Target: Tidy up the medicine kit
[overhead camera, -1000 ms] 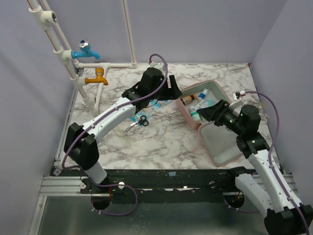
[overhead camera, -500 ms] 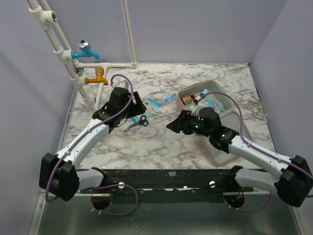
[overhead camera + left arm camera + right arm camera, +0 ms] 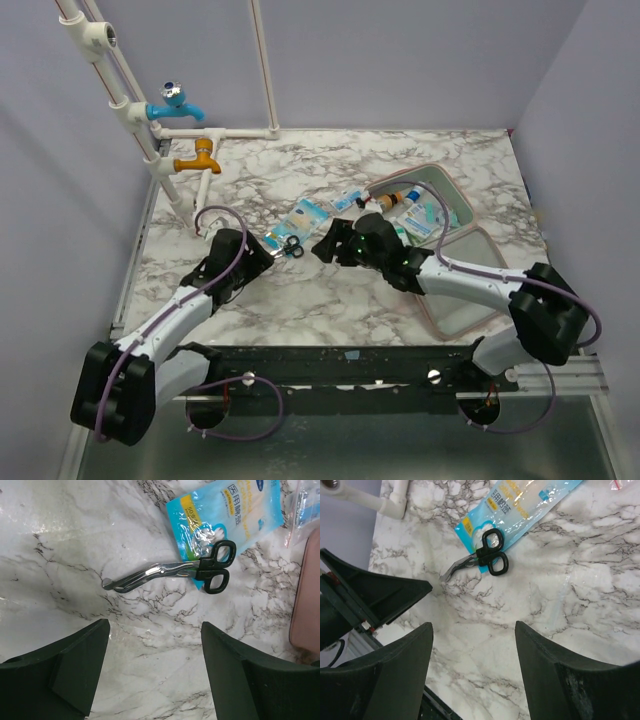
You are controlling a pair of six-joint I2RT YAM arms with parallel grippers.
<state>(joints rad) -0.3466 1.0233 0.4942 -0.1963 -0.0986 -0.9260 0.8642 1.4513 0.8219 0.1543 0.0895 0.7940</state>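
The medicine kit [image 3: 468, 290] lies open at the right, pink with a pale inside, and small bottles and sachets sit in its far half [image 3: 415, 198]. Its pink edge [image 3: 306, 605] shows in the left wrist view. Black-handled scissors [image 3: 284, 248] [image 3: 175, 572] [image 3: 481, 560] lie on the marble, partly over a blue sachet [image 3: 305, 214] [image 3: 225, 510] [image 3: 520, 502]. My left gripper [image 3: 264, 260] [image 3: 155, 625] is open and empty, just near-left of the scissors. My right gripper [image 3: 322, 250] [image 3: 472, 625] is open and empty, just right of them, with the kit behind it.
A second sachet [image 3: 349, 200] lies between the blue sachet and the kit. White pipes with a blue tap [image 3: 175, 103] and an orange tap [image 3: 200, 158] stand at the far left. Purple walls close in the table on three sides.
My left gripper drew back from beside the kit to the near left of the scissors. My right gripper swung left from over the kit to the table's middle.
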